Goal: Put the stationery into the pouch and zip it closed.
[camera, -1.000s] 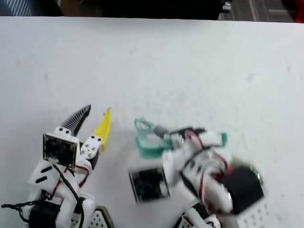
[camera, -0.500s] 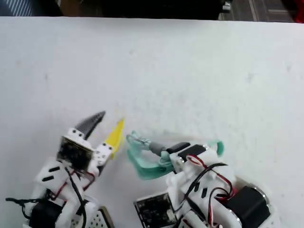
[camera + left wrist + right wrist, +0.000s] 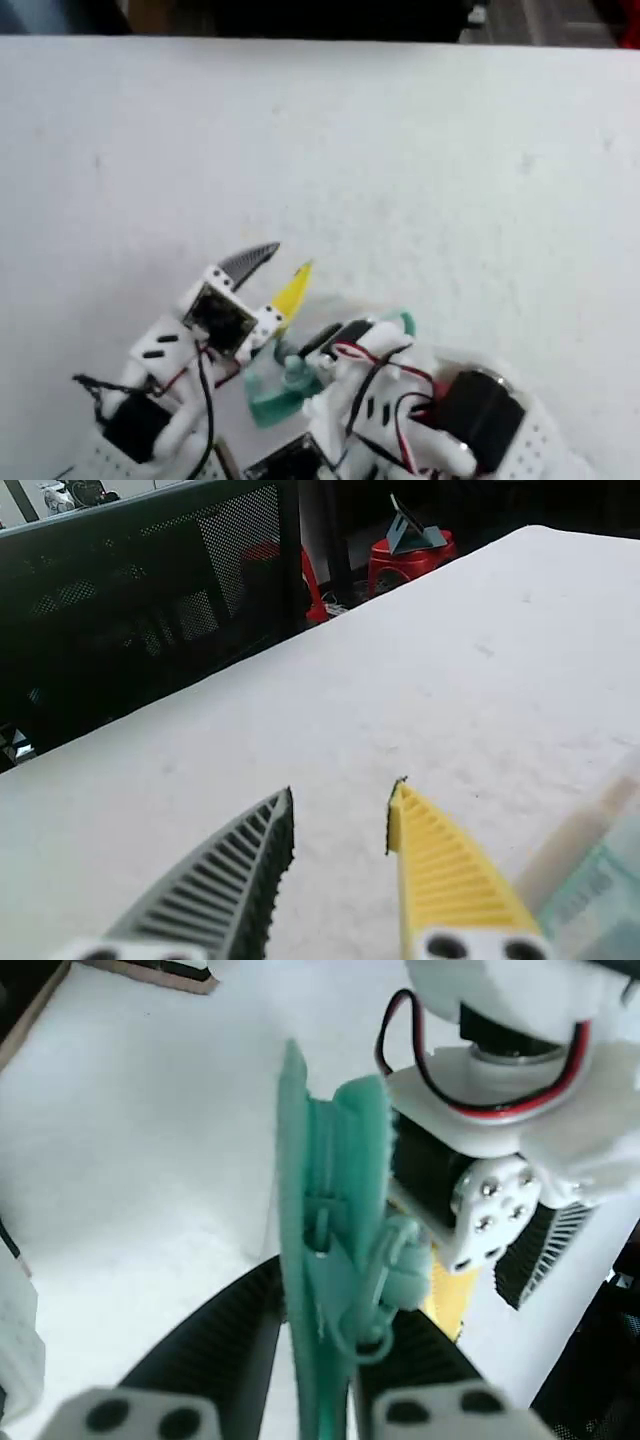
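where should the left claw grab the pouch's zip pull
Probably the small tab of the zip pull, which sticks out from the green pouch on the face toward the open left claw. Come in from that face, one finger each side of the tab; the right claw pinches the pouch edge-on.

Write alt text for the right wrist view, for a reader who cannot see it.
The right pincer clamps a teal pouch edge-on between its dark fingers, with the zipper pull hanging at the pouch's side. Close beyond it sits the left pincer, open, with one yellow and one black finger, over the white table.
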`<action>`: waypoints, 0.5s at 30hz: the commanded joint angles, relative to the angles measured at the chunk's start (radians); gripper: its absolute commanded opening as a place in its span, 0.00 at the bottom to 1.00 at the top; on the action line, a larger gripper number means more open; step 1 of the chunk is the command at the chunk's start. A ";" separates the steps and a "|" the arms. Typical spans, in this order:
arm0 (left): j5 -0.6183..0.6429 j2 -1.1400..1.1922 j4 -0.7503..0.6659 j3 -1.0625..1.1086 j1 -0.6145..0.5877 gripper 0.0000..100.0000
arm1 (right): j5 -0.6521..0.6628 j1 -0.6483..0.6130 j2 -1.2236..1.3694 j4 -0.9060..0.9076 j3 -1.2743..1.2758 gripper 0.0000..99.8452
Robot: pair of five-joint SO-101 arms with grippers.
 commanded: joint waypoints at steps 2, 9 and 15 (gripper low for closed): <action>-0.006 -0.004 0.207 -0.178 0.084 0.18 | -0.002 0.076 0.053 -0.002 -0.077 0.02; -0.009 -0.005 0.354 -0.304 0.099 0.18 | 0.046 0.245 0.061 0.001 -0.084 0.02; -0.009 -0.005 0.437 -0.405 0.097 0.18 | 0.046 0.266 0.061 -0.028 -0.081 0.02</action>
